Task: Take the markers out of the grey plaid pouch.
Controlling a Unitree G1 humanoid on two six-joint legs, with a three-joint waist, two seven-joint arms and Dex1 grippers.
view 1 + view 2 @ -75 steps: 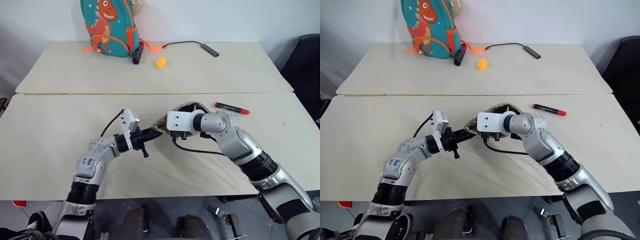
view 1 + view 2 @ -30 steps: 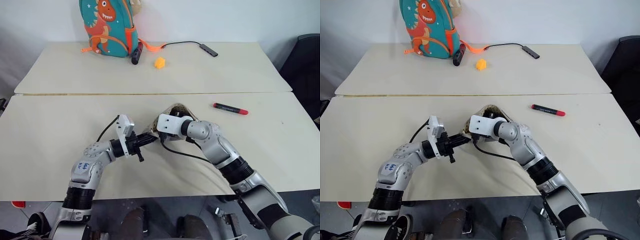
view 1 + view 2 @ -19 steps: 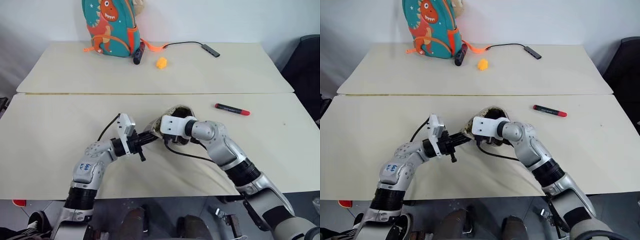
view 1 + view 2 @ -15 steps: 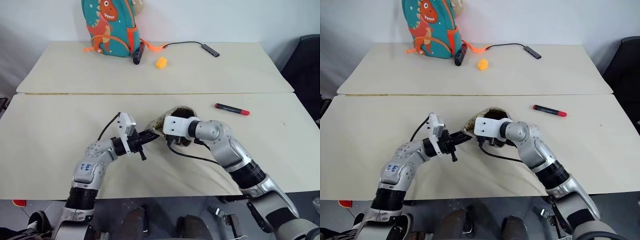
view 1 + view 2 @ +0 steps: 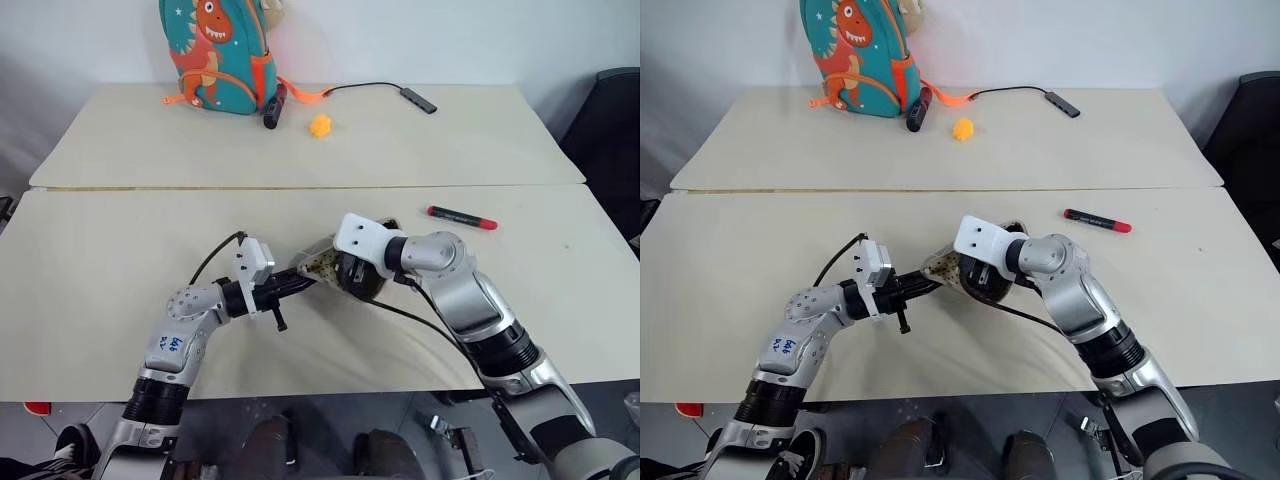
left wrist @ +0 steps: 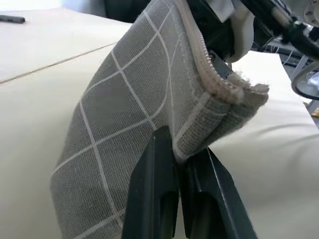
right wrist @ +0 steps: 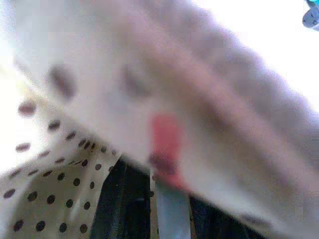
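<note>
My left gripper (image 6: pixel 180 164) is clamped shut on one end of the grey plaid pouch (image 6: pixel 134 124), pinching the fabric just below the zipper edge. I hold the pouch above the front table (image 5: pixel 110 260), near the middle of it, with its long axis running roughly across the table from my left gripper toward my right arm. The pinched end points toward my left side; the open mouth, showing the dotted tan lining (image 7: pixel 55 189), faces my right hand.

My right gripper (image 5: pixel 985 275) reaches into that mouth. In the right wrist view its fingers (image 7: pixel 124 199) stand narrowly apart inside the lining, with a slim light stem between them and a blurred red patch just above; I cannot tell whether this is a marker or whether I grip it.

The slim black marker (image 5: pixel 462 217) with red ends lies flat on the front table, well apart from the pouch on my right side. Its long axis runs nearly across the table, slightly slanted, one end toward the pouch and the other toward the table's right edge.

On the far table stands the teal dinosaur backpack (image 5: pixel 215 55), with a small yellow object (image 5: pixel 320 125) near it.
</note>
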